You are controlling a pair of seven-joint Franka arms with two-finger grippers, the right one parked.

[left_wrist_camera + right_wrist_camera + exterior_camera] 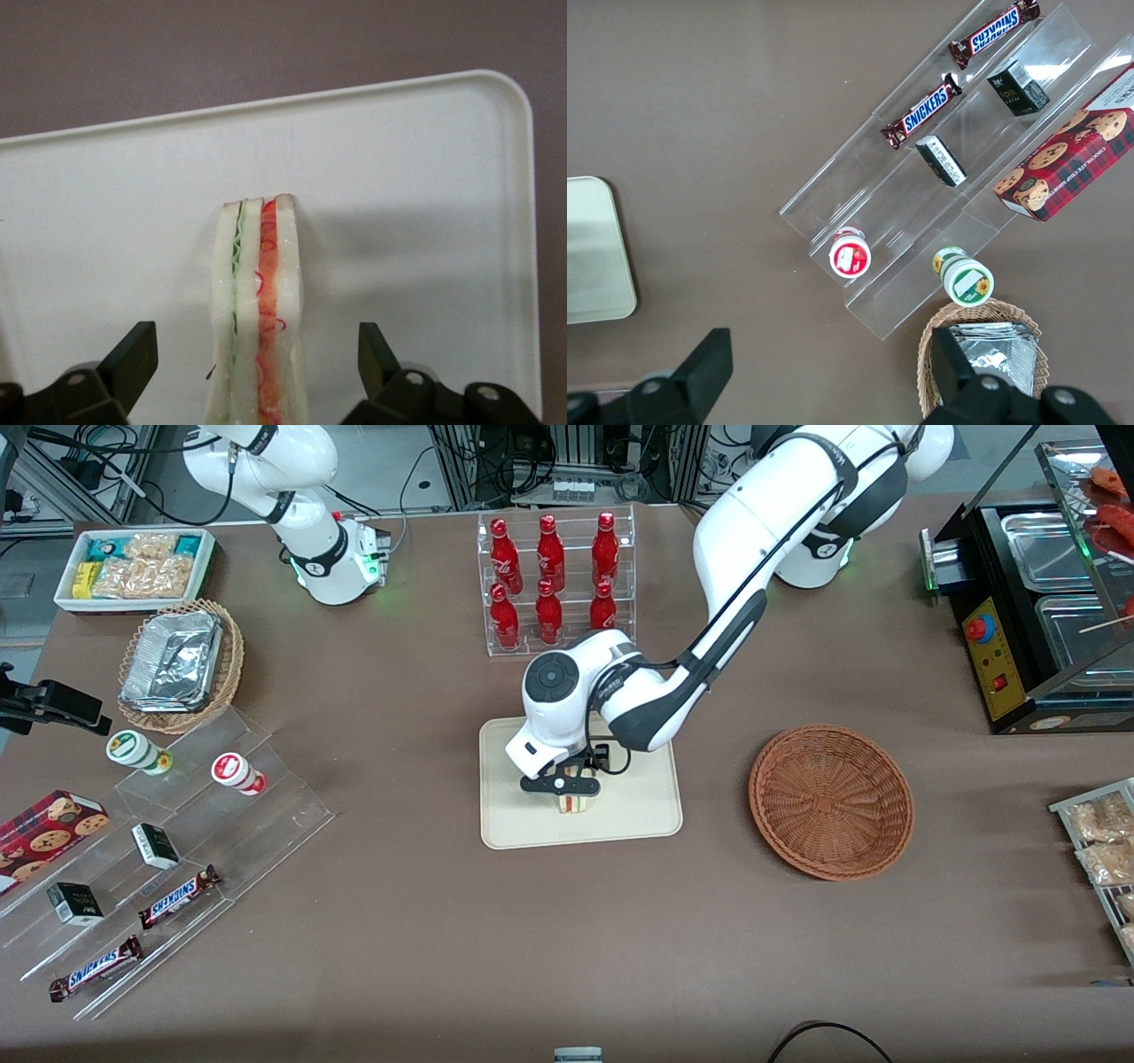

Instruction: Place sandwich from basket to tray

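Take the flat cream-beige rectangular tray (636, 815) with its low raised rim as your landmark. Toward the working arm's end of the table from it, well apart, sits the round reddish-brown woven wicker basket (831, 801), with nothing in its bowl. Farther from the front camera than the tray stands the clear acrylic rack of red bottles (555, 581), near the tray's edge but not touching it.

Your left arm's black two-finger gripper (574, 791) hangs low over the tray's middle. The small triangular sandwich (259, 312) of pale white bread stands upright on its edge on the tray, green and orange-red filling layers showing. The wrist camera shows you the jaws spread wide, one finger (135, 359) on each side of the wedge with clear gaps, touching nothing.

Bare tray surface surrounds the sandwich on all visible sides up to the rounded rim. In the front view the arm's wrist covers most of the sandwich; only its lower edge shows.
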